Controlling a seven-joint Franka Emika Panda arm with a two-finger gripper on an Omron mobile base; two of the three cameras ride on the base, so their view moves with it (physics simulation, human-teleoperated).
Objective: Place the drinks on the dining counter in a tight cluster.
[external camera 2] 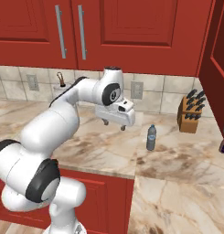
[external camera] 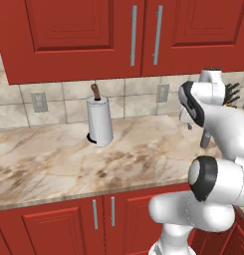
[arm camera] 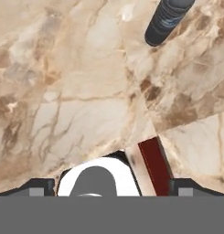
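A small grey plastic bottle (external camera 2: 151, 137) stands upright on the marble wall counter (external camera 2: 99, 151) under the red cabinets. In the hand view the same bottle (arm camera: 166, 20) shows at the top right. My gripper (external camera 2: 114, 124) hangs over the counter a short way left of the bottle and points down. It is open, with nothing between its fingers, and the tips (arm camera: 38, 187) stand far apart at the bottom corners of the hand view. The dining counter is out of view.
A knife block (external camera 2: 190, 114) stands at the wall right of the bottle. A paper towel roll (external camera: 99, 121) stands at the back, left of the arm. A small dark object (external camera 2: 221, 147) sits at the right edge by a red cabinet door (external camera 2: 218, 68).
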